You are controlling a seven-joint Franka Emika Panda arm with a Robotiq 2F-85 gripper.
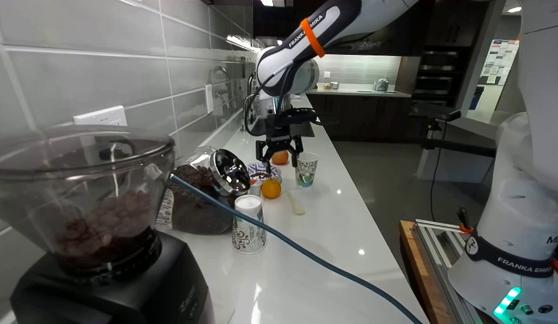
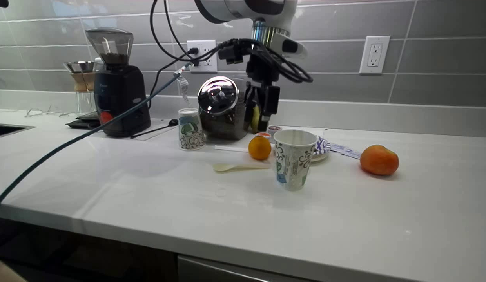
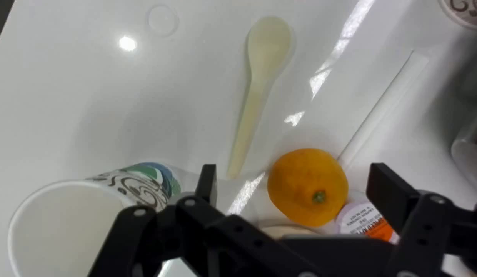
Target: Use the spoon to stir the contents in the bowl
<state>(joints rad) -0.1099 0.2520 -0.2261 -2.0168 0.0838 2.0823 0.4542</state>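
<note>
The pale yellow spoon (image 3: 267, 50) lies flat on the white counter, also visible in both exterior views as the spoon (image 2: 235, 167) and spoon (image 1: 296, 206). A patterned bowl (image 1: 275, 171) with dark brown bits sits behind the small orange in an exterior view. Partly hidden by a paper cup, the bowl (image 2: 322, 145) shows its blue-and-white pattern. My gripper (image 3: 292, 171) is open and holds nothing. Its fingertips hang above the small orange (image 3: 307, 186), with the spoon's handle end just beyond the left finger in the wrist view.
An upright paper cup (image 2: 294, 160) stands close to the bowl; another cup (image 1: 249, 225) is upside down. A jar with a shiny steel lid (image 2: 218, 95) leans near the wall. A larger orange fruit (image 2: 379, 160), a labelled small tub (image 3: 365, 221) and a blue cable (image 1: 306, 249) are around.
</note>
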